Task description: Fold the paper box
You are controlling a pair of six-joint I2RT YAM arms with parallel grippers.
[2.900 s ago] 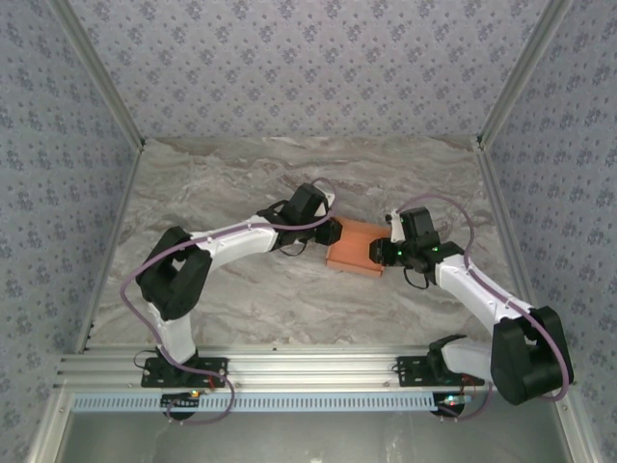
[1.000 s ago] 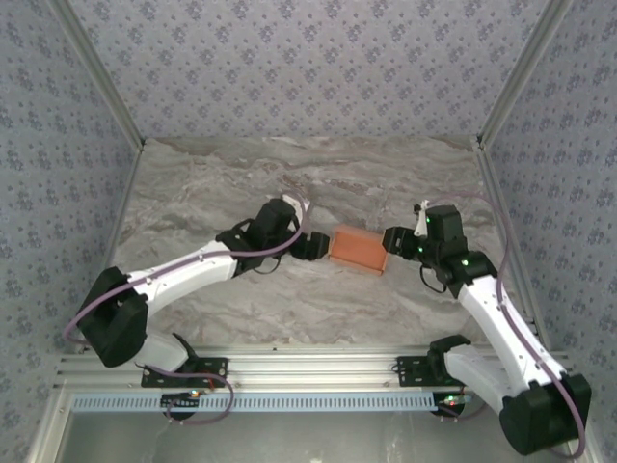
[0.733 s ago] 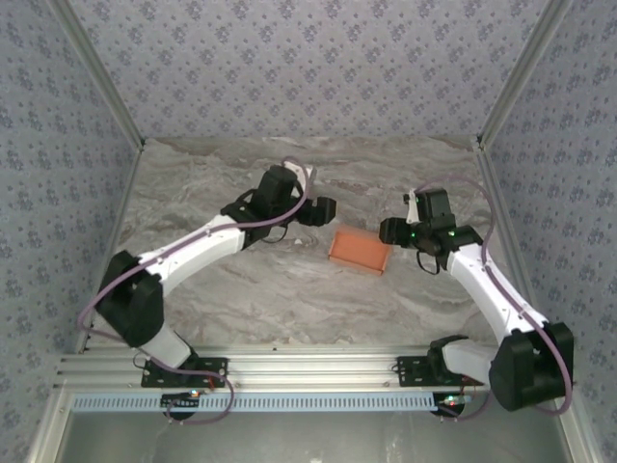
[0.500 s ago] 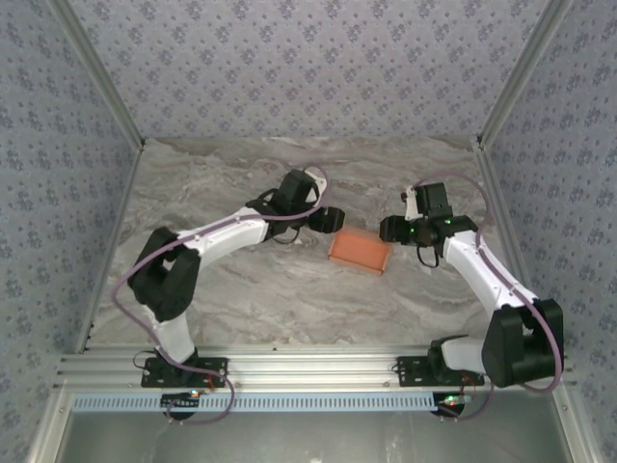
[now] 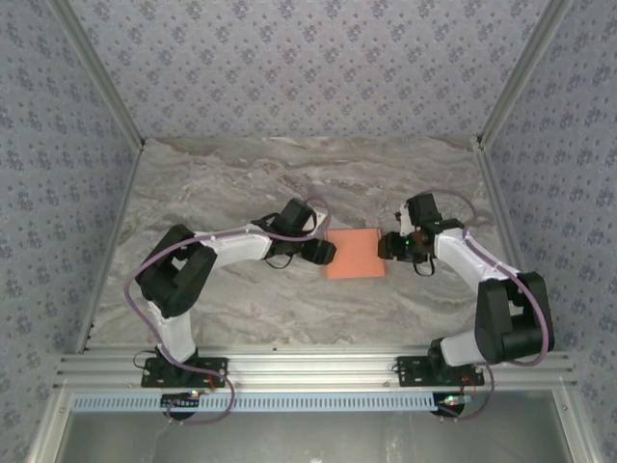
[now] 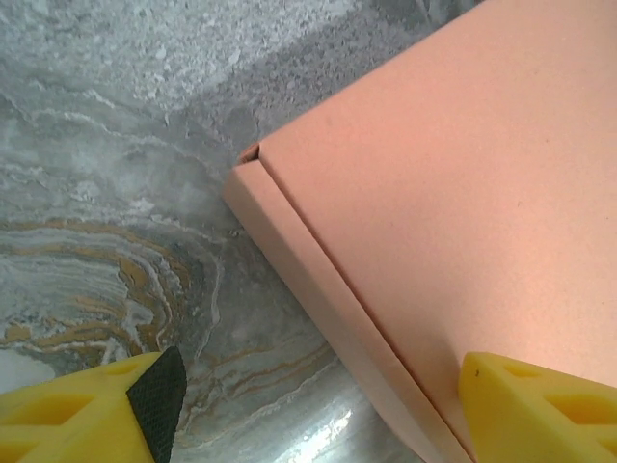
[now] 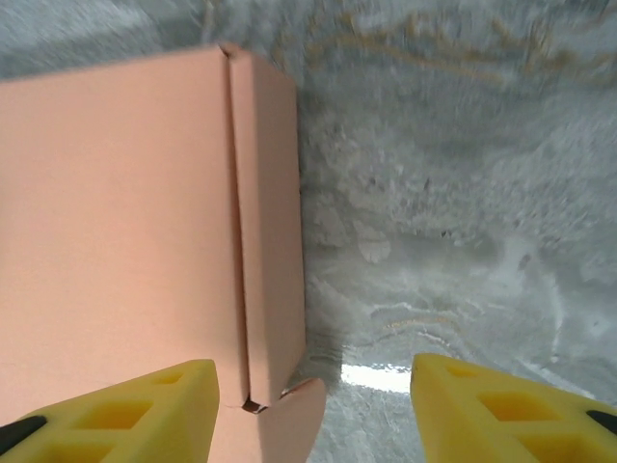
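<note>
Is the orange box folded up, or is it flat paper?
Folded up: the paper box has a flat top and side walls bent down along creases.

You worked in a robot lab booth: wallpapered panels [image 5: 308,68] and aluminium framing [image 5: 308,367] enclosed a marble-look tabletop [image 5: 212,183], the left arm [image 5: 236,243] and right arm [image 5: 468,256] bolted to its near edge.

The paper box [image 5: 353,255] of matt salmon-orange card, smooth and finely grained, bench [image 5: 222,183] of grey marble-look finish, polished with glossy glints, fingers [image 6: 540,405] of matt yellow plastic, one tipped with a black pad [image 6: 159,391], pale metal frame rail [image 5: 308,371], smooth white plastic arm shells [image 5: 236,246]
</note>
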